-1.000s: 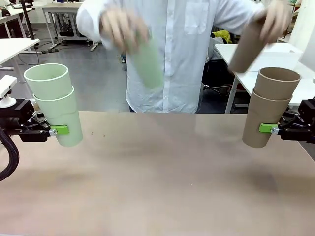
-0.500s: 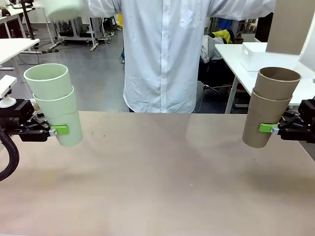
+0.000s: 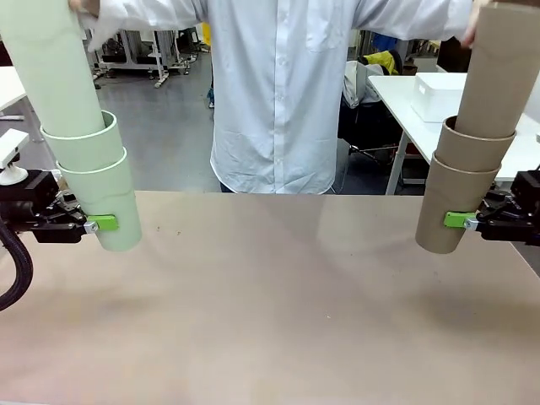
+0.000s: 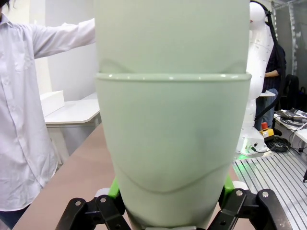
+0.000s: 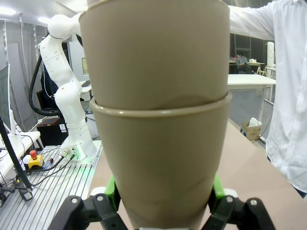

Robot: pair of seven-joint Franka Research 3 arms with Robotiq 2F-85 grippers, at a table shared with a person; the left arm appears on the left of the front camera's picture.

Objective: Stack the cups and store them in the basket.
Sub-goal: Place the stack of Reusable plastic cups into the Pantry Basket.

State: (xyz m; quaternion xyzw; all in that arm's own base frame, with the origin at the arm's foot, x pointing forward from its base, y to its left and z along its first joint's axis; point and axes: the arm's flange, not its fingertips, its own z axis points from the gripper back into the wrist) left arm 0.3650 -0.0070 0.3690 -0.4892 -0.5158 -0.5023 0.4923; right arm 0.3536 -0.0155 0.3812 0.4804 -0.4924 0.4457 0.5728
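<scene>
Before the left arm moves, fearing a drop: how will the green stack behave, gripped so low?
Probably top-heavy: the left gripper pinches the green stack only near its base, so it may sway. The top cup stands high and tilted, likely loose until seated. Walls look stiff, unlikely to crush.

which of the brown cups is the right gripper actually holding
The lowest brown cup: the right gripper has its fingers clamped on it, while the middle cup and top cup nest above.
</scene>
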